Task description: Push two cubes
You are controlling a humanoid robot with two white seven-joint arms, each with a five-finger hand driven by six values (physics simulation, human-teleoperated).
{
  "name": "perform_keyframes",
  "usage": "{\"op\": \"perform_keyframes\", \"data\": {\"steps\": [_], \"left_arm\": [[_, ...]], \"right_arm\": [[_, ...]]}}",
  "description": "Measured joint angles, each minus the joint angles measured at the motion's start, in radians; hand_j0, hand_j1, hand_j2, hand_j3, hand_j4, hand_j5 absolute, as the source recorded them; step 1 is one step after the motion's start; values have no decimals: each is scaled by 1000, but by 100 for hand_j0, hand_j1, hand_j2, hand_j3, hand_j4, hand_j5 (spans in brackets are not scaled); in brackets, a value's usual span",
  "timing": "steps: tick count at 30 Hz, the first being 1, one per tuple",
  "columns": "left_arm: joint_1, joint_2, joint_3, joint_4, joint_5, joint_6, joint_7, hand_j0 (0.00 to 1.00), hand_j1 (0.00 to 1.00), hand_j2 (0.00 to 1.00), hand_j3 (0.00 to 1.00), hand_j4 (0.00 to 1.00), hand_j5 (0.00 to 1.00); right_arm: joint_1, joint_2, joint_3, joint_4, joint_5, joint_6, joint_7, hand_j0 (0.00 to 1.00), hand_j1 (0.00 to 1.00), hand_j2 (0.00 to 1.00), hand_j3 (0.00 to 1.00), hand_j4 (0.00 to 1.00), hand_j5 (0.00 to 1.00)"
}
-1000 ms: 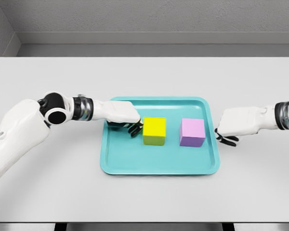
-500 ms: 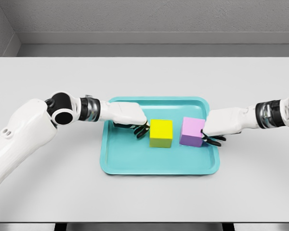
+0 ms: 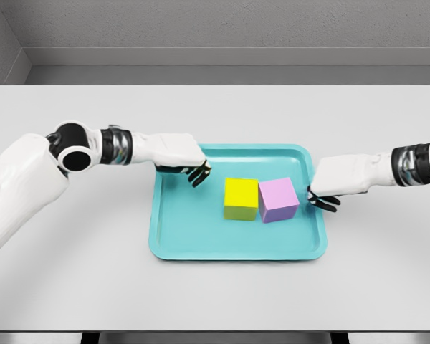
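A yellow cube (image 3: 241,198) and a purple cube (image 3: 278,200) sit side by side, touching, in the middle of a teal tray (image 3: 201,240). My left hand (image 3: 195,172) hovers over the tray's upper left corner, apart from the yellow cube, its dark fingers curled and holding nothing. My right hand (image 3: 322,199) hangs at the tray's right rim, a short gap from the purple cube, fingers also curled and empty.
The tray lies on a white table (image 3: 215,294) with a grey wall behind it. Both white arms reach in low over the table from either side.
The yellow cube slid right and the purple cube slid left until they met. Both hands have since drawn back from the cubes toward the tray's edges.
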Motion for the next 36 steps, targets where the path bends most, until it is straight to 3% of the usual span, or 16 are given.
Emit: {"op": "perform_keyframes", "data": {"steps": [7, 12, 36], "left_arm": [[0, 25, 5, -6, 31, 0, 0, 21, 21, 21, 21, 21, 21], [0, 32, 5, -7, 42, 0, 0, 21, 21, 21, 21, 21, 21], [2, 33, 5, -7, 44, 0, 0, 21, 21, 21, 21, 21, 21]], "right_arm": [[8, -15, 11, 0, 0, 0, -1, 11, 11, 11, 11, 11, 11], [6, -12, 33, -6, 1, 0, -1, 0, 0, 0, 0, 0, 0], [2, 24, 54, -17, 2, 0, -1, 2, 2, 2, 2, 2, 2]]}}
